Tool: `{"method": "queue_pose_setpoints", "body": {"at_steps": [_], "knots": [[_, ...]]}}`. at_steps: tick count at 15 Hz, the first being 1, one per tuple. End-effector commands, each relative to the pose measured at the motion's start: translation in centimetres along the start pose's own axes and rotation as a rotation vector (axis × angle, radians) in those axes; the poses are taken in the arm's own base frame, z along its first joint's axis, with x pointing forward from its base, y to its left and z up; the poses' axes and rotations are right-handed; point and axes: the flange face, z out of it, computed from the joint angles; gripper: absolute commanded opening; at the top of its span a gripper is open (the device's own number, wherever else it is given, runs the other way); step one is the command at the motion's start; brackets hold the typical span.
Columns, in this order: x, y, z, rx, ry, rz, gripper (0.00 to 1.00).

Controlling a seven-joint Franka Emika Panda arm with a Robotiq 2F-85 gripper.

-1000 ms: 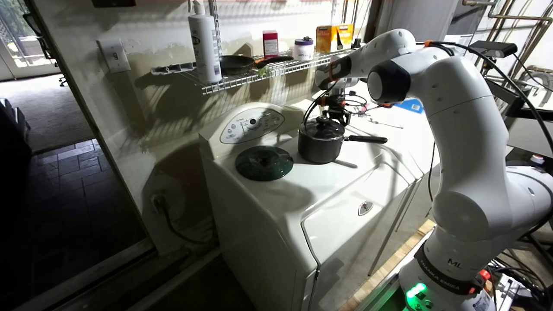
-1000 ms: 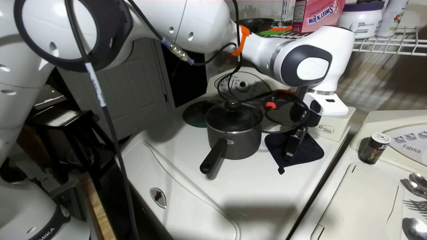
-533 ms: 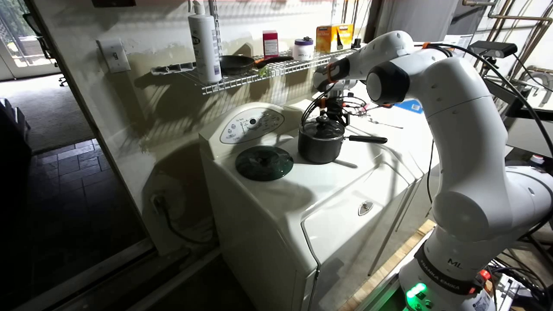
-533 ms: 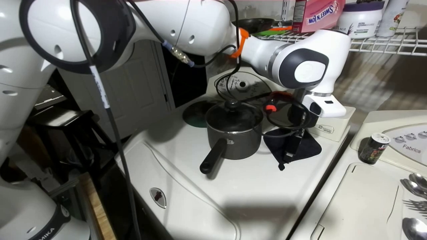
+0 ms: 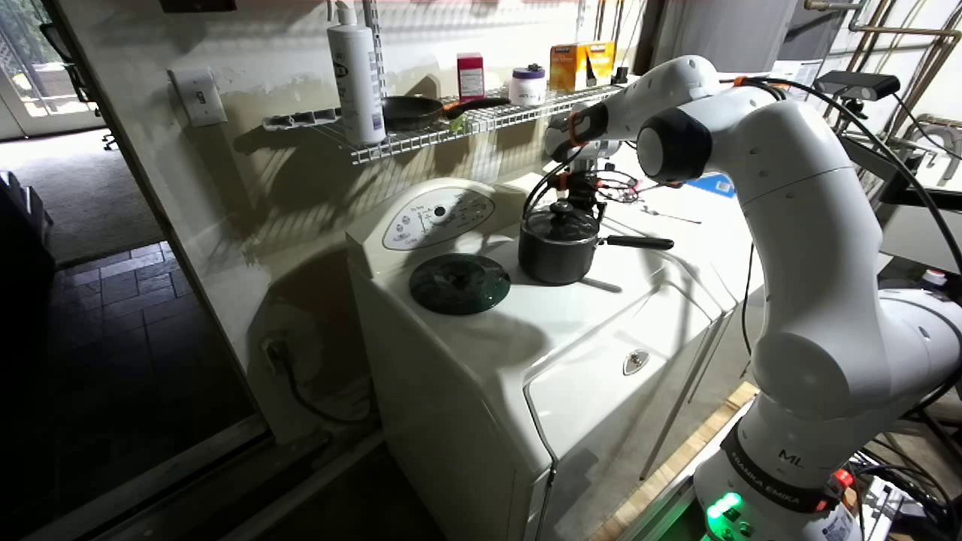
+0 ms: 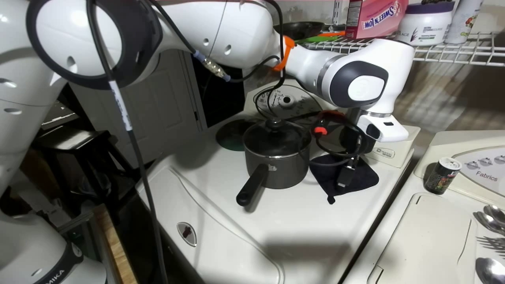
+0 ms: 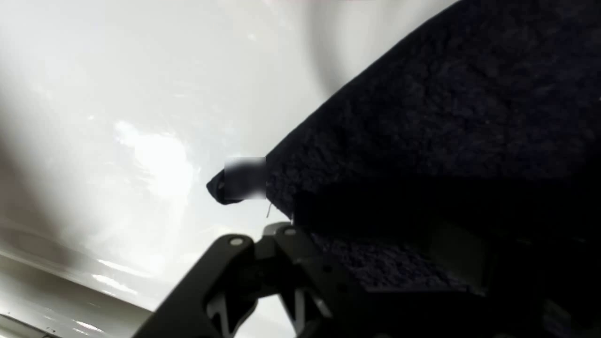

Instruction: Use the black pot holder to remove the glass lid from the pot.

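In an exterior view, the lid (image 5: 559,228) sits on the pot (image 5: 555,260), mid-frame; in an exterior view, the claw (image 6: 345,179) stands over the pot holder (image 6: 363,176), centre right; from the wrist view I can't tell wide from gripping: I'd pinch deep before lifting

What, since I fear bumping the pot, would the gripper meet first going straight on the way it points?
Probably the black pot holder, spread below the gripper; depth is unclear, so they may touch. The pot stands off to one side.
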Motion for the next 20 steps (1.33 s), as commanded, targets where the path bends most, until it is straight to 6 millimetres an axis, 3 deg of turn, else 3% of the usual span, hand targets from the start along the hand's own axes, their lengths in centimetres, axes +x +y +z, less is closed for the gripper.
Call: {"method": "queue_pose_setpoints", "body": {"at_steps": [1,5,6,12,18,19,20], "knots": [[0.6,0.0,1.5,-0.010,-0.020,-0.017,0.27],[1.0,0.7,1.1,-0.019,-0.023,-0.005,0.01],[1.1,0.9,1.0,-0.020,-0.025,-0.004,0.00],[1.2,1.3,0.9,-0.034,-0.031,-0.009,0.00],[1.2,2.7,-1.2,-0.019,-0.002,-0.015,0.00],[1.3,2.9,-1.6,-0.018,0.009,-0.013,0.22],[1.4,3.2,-1.9,-0.024,0.011,-0.020,0.26]]}}
